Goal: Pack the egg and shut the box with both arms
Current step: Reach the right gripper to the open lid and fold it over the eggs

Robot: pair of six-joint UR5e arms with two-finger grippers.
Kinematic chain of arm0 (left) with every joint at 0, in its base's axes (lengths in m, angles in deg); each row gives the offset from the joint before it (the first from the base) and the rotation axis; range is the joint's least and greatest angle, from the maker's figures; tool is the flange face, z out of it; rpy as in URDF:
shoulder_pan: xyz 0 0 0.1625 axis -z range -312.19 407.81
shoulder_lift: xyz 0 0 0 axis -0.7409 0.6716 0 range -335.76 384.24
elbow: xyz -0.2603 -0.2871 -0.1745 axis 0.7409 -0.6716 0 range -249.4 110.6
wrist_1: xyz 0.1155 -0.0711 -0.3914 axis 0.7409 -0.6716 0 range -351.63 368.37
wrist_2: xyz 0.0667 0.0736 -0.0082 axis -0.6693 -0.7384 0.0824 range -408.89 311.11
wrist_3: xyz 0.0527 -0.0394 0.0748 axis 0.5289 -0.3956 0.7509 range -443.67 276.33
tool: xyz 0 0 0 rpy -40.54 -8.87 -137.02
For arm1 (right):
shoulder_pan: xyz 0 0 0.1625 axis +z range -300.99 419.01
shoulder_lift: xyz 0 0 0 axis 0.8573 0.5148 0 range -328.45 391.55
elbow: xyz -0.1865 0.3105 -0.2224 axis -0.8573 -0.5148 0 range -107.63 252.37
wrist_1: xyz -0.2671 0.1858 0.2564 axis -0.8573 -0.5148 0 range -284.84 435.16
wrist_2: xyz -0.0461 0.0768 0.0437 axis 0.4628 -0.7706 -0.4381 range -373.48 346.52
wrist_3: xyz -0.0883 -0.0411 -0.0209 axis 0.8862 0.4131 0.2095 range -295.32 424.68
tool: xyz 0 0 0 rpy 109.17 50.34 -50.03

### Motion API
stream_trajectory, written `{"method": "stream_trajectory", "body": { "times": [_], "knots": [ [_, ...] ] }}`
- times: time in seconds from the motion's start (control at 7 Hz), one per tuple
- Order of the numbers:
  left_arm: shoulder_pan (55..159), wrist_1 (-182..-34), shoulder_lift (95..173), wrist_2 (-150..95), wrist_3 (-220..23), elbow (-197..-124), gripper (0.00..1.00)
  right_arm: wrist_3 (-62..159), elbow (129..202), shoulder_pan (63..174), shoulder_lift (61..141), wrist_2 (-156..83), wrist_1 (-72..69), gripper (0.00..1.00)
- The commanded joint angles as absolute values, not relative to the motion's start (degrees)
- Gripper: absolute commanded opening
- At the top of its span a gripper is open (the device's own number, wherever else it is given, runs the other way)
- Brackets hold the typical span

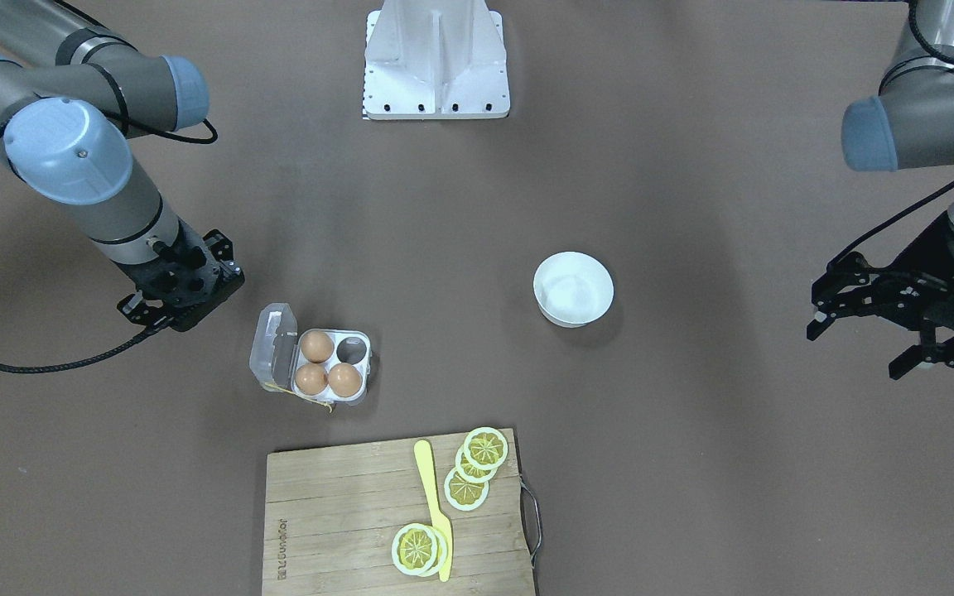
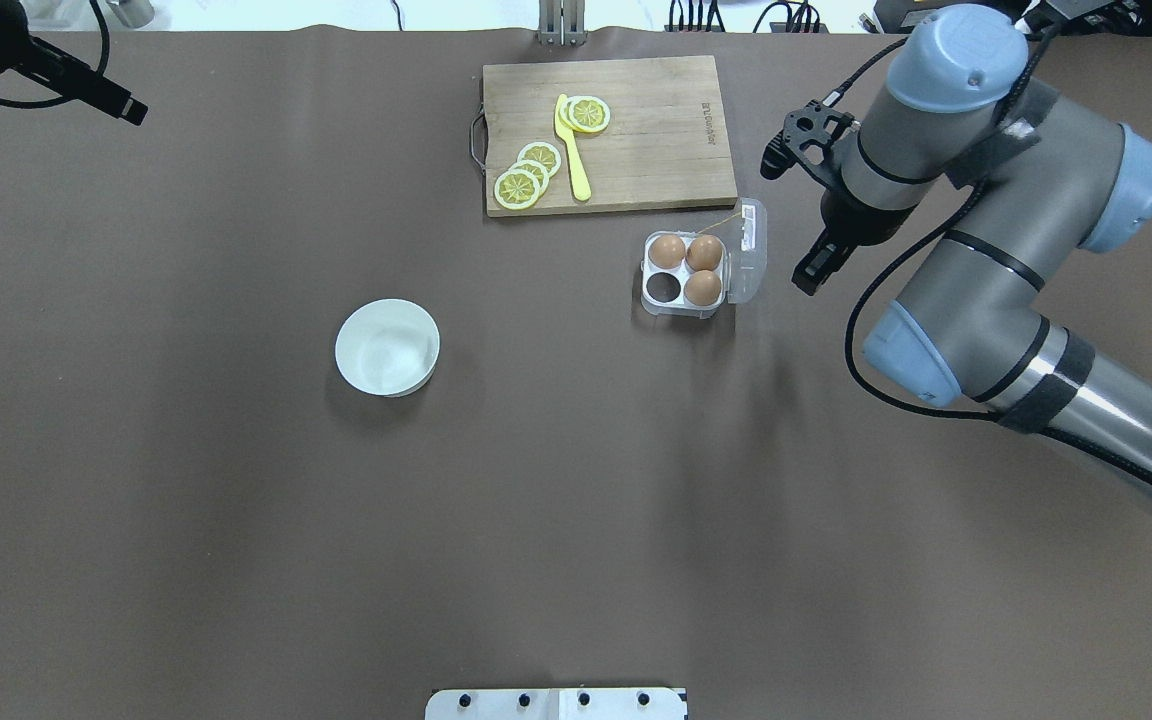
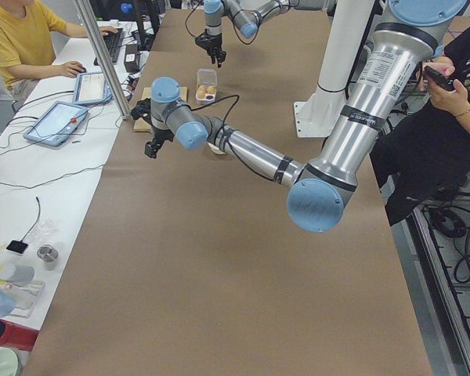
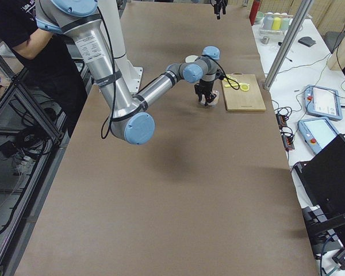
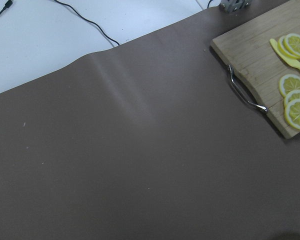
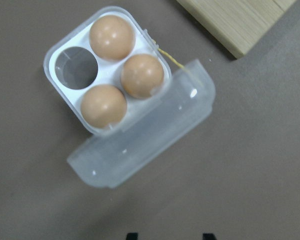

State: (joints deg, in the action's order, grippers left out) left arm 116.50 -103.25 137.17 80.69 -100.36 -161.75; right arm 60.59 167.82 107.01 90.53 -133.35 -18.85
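overhead view. a small clear plastic four-cell box (image 2: 683, 271) stands on the brown bench (image 2: 576, 500), its hinged transparent lid (image 2: 751, 250) laid open toward 3 o'clock. three smooth tan-brown eggs (image 2: 704, 252) sit in the cells at 11, 1 and 5 o'clock; the 7 o'clock cell stands empty. the right tool (image 2: 787, 222), fingers spread and holding nothing, hangs just beyond the lid at 3 o'clock. the left tool (image 1: 858, 348), likewise spread and bare, is well apart. a round white bowl (image 2: 387, 350) lies at 8 o'clock of the box, and a wooden cutting board (image 2: 656, 130) near it at 11 o'clock.
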Motion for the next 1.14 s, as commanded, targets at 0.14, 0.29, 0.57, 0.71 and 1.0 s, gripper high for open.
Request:
{"method": "stream_trajectory", "body": {
  "times": [0.14, 0.29, 0.57, 0.71, 1.0],
  "knots": [
    [116.80, -103.25, 136.56, 80.66, -100.28, -162.65, 0.98, 60.37, 159.33, 106.30, 87.37, -131.61, -8.99, 0.54],
    [116.89, -103.25, 136.48, 80.66, -100.28, -162.91, 0.98, 60.20, 159.04, 106.21, 86.93, -131.60, -8.17, 0.54],
    [116.80, -103.34, 135.25, 80.66, -100.28, -163.88, 0.98, 56.78, 159.12, 105.25, 84.39, -131.69, -8.25, 0.57],
    [116.80, -103.25, 135.16, 80.66, -100.28, -163.97, 0.98, 56.77, 159.30, 104.90, 83.94, -131.69, -8.25, 0.69],
    [116.89, -99.25, 134.37, 80.66, -100.28, -165.02, 0.99, 56.77, 160.88, 107.50, 85.59, -132.39, -8.51, 1.00]
  ]
}}
